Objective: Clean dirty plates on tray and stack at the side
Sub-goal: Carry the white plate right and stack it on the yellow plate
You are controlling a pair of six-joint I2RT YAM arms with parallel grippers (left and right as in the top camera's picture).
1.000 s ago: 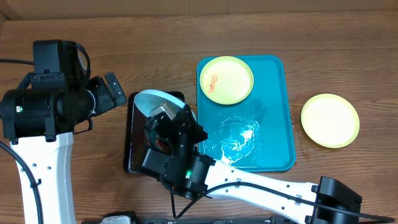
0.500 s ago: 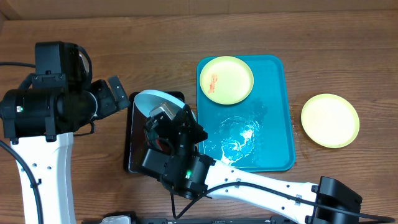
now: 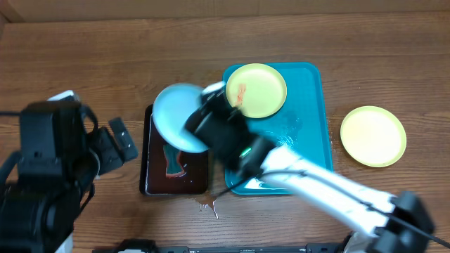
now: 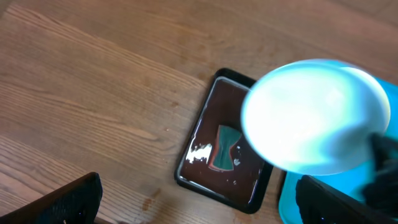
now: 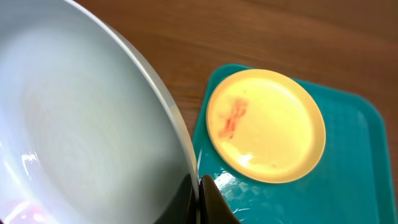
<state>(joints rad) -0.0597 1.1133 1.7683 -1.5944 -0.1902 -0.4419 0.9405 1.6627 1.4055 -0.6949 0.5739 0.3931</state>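
Counting the plates gives three: one light blue plate [image 3: 177, 116], one smeared yellow-green plate [image 3: 256, 90] and one clean yellow-green plate [image 3: 373, 135]. The blue one hangs above the 12 o'clock end of the single black tray [image 3: 176, 181], its rim pinched in the right pincer [image 5: 200, 186], whose jaws are closed tight on it. The smeared plate lies in the one turquoise tray [image 3: 313, 119], at its 11 o'clock corner. The clean plate rests on the tabletop [image 3: 105, 56], at 3 o'clock from that tray and apart from it. The black tray, just beside the turquoise tray at 9 o'clock, holds dark liquid and a teal sponge [image 3: 173, 161]. The right arm [image 3: 316, 183] reaches in from 5 o'clock across the turquoise tray. The left arm [image 3: 49, 161] stands at 9 o'clock, its left pincer [image 4: 198, 183] spread wide, gripping nothing. Overhead the right arm is blurred, and the right wrist view cuts the blue plate off.
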